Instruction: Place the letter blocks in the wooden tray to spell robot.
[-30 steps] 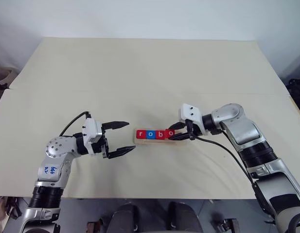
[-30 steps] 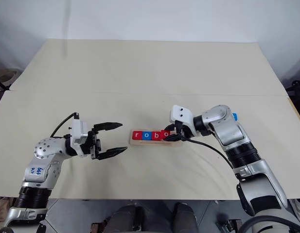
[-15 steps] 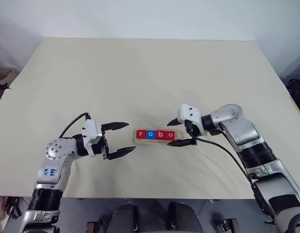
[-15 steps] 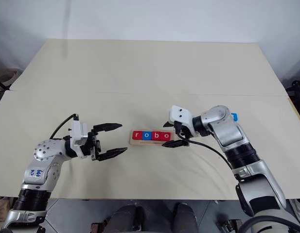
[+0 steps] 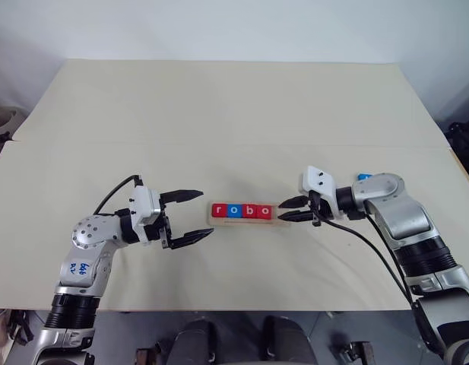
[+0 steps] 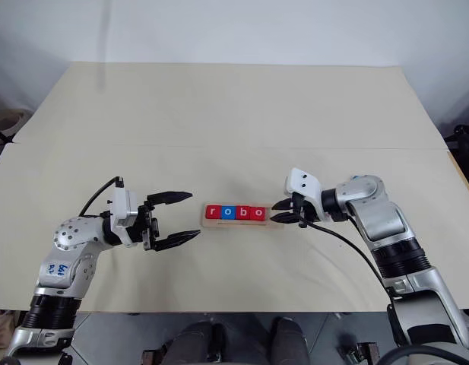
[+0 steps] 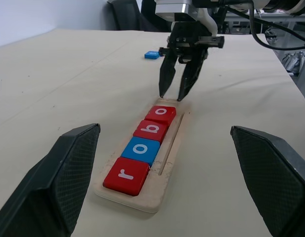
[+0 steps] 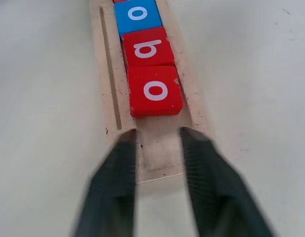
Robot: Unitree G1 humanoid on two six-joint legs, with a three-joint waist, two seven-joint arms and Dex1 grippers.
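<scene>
r-o-b-o is seated in the wooden tray (image 7: 168, 163): red r (image 7: 126, 175), blue o (image 7: 142, 149), red b (image 7: 152, 130), red o (image 7: 162, 113). One free slot left at the tray end nearest the right gripper (image 5: 296, 208).

Step in hand, my read: fourth block is in and t is pending. Right gripper's fingers (image 8: 117, 187) are narrowed to a small gap, holding nothing, tips just above the bare tray end and just short of the last red o.

Left gripper (image 5: 192, 216): fingers spread wide, empty, level with the r end of the tray, near but not touching.

Remaining blue block (image 7: 152, 55) lies on the counter (image 5: 219, 114) behind the right gripper, well apart from the tray. Its letter is unreadable here; presumably the t.

Next move calls for: the right gripper to close and nudge the last red o along the tray, then the arm to swing back to that block, spread its fingers, pinch it flat, then set it in the free slot flush against the o, letter upright.

Count: 5 blocks (3 red, 2 blue), 4 in the tray, 1 loose; 1 tray.
</scene>
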